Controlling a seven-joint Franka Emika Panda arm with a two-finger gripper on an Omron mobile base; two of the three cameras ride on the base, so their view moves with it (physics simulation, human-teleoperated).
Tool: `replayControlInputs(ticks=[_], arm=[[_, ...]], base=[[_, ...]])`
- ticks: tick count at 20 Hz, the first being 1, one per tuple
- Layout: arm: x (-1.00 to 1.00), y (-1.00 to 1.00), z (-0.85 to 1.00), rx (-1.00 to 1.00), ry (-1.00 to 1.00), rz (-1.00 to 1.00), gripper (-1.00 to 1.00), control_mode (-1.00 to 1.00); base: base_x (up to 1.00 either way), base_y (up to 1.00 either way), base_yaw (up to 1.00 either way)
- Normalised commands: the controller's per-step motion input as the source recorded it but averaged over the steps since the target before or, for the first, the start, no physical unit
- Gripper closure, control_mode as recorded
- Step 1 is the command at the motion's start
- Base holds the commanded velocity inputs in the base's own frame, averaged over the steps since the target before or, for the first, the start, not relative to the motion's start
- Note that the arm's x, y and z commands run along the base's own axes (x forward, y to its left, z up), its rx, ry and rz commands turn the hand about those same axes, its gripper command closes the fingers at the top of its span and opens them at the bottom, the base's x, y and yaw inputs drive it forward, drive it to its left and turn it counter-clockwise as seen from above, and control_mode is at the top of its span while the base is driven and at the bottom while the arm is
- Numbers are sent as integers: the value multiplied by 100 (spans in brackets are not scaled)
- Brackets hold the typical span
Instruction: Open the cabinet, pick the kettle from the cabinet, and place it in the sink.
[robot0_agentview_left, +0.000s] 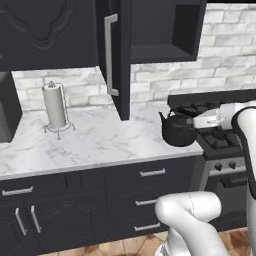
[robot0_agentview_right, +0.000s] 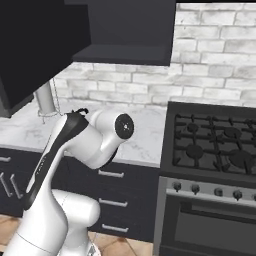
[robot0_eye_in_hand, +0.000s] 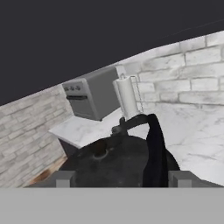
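The cabinet (robot0_agentview_left: 160, 30) stands open, its door (robot0_agentview_left: 119, 60) swung out toward me with the silver bar handle on its edge. The black kettle (robot0_agentview_left: 177, 131) hangs low over the right end of the marble counter, beside the stove. My gripper (robot0_agentview_left: 192, 121) reaches in from the right and is shut on the kettle. In the hand view the kettle (robot0_eye_in_hand: 118, 159) lies between the two fingertips (robot0_eye_in_hand: 64, 179), its arched handle rising at the right. The sink is out of view.
A paper towel roll (robot0_agentview_left: 55, 106) stands at the back left of the counter (robot0_agentview_left: 100, 142). The gas stove (robot0_agentview_right: 215, 140) is on the right. A grey appliance (robot0_eye_in_hand: 92, 94) sits beyond the roll in the hand view. Base drawers (robot0_agentview_left: 150, 172) lie below.
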Motion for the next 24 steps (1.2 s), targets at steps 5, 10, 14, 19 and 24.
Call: replayControlInputs(ticks=[5, 10, 14, 19, 24], arm=[[0, 0, 0, 0, 0, 0, 100, 100], [0, 0, 0, 0, 0, 0, 100, 100], [0, 0, 0, 0, 0, 0, 100, 100], [0, 0, 0, 0, 0, 0, 100, 100], [0, 0, 0, 0, 0, 0, 100, 100]], base=[[-58, 0, 0], [-55, 0, 0], [-51, 0, 0], [-45, 1, -13], [-21, 9, -60]])
